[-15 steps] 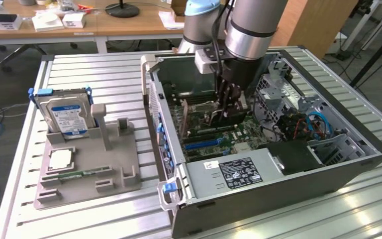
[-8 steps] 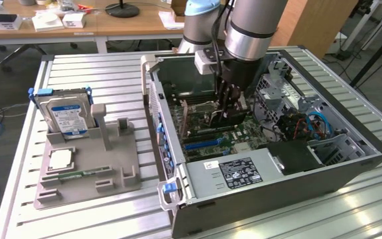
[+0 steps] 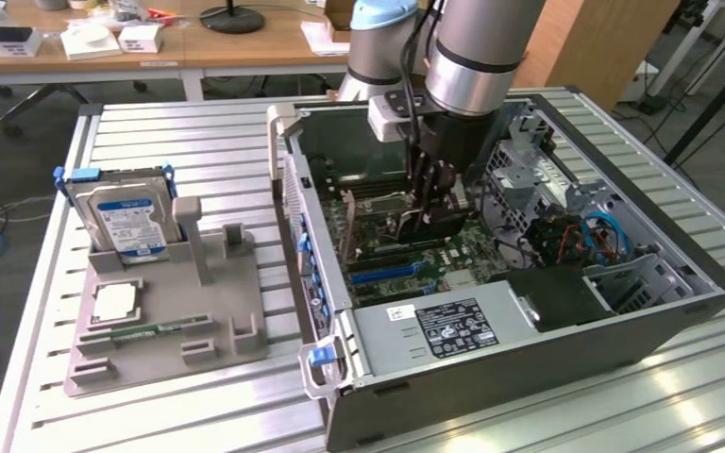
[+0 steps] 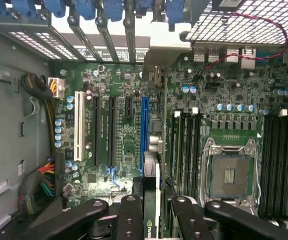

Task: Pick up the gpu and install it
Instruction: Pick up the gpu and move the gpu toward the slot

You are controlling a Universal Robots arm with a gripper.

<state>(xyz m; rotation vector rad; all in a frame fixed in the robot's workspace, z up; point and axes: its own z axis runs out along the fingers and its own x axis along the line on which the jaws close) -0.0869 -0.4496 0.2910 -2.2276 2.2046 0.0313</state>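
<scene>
My gripper [image 3: 436, 193] reaches down into the open computer case [image 3: 665, 316] and is shut on the gpu [image 3: 429, 225], a thin dark card held on edge just above the motherboard [image 3: 445, 260]. In the wrist view the black fingers [image 4: 128, 215] clamp the gpu [image 4: 151, 200] from both sides. There the card shows edge-on with a green logo on it. It sits in line with the long blue slot [image 4: 145, 135], and its far end is near that slot's closer end. I cannot tell whether the card touches the slot.
A silver hard drive [image 3: 121, 222] with a blue label stands in the grey holder [image 3: 211, 326] beside the case, with a processor chip [image 3: 116, 302] and a green memory stick [image 3: 148, 331] lying on it. Inside the case are the processor socket [image 4: 230, 175], coloured cables [image 4: 43, 182] and blue bracket clips [image 4: 113, 10].
</scene>
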